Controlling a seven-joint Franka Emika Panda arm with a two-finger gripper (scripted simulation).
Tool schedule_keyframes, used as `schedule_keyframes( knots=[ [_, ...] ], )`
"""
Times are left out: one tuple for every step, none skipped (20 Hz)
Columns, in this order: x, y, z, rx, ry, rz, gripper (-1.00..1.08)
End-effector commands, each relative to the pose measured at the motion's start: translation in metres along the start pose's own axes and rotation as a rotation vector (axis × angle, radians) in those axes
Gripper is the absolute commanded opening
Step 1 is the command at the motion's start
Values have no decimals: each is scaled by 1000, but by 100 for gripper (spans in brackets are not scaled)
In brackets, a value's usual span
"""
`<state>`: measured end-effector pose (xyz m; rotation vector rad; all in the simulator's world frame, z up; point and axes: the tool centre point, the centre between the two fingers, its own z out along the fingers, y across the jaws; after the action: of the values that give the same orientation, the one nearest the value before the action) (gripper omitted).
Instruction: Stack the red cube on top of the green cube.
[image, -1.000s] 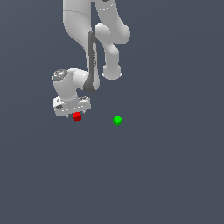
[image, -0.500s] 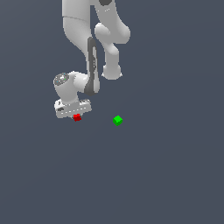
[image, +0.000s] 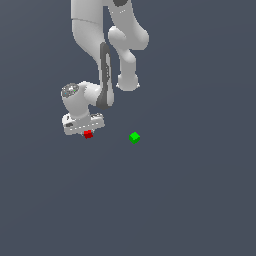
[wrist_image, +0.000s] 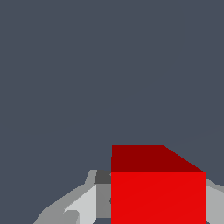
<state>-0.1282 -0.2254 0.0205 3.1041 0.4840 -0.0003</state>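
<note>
- A simulated test scene is shown, not a real room.
- A flat, uniform dark grey-blue ground (image: 200, 200) is seen everywhere, without walls or furniture.
- The white arm (image: 100, 60) and two plain cubes are rendered without texture.

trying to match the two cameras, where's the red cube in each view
Exterior view: the red cube sits just under the white gripper, toward the exterior view's left of the green cube.
Wrist view: the red cube fills the near part of the picture, with grey fingers on either side.
Shared landmark: the gripper beside the cube; the green cube is not in the wrist view.
</note>
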Motion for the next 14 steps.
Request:
schedule_keyframes(
  knots=[
    [0, 0, -2, 0, 0, 0, -100],
    [0, 0, -4, 0, 0, 0, -100],
    [0, 0, -6, 0, 0, 0, -100],
    [0, 0, -9, 0, 0, 0, -100],
    [0, 0, -13, 0, 0, 0, -100],
    [0, 0, -17, 0, 0, 0, -100],
    [0, 0, -21, 0, 0, 0, -100],
    [0, 0, -26, 0, 0, 0, -100],
    [-1, -1, -32, 0, 0, 0, -100],
    [-1, -1, -38, 0, 0, 0, -100],
    [-1, -1, -45, 0, 0, 0, -100],
    [-1, -1, -52, 0, 0, 0, -100],
    [-1, -1, -59, 0, 0, 0, -100],
    [-1, -1, -66, 0, 0, 0, -100]
  ],
)
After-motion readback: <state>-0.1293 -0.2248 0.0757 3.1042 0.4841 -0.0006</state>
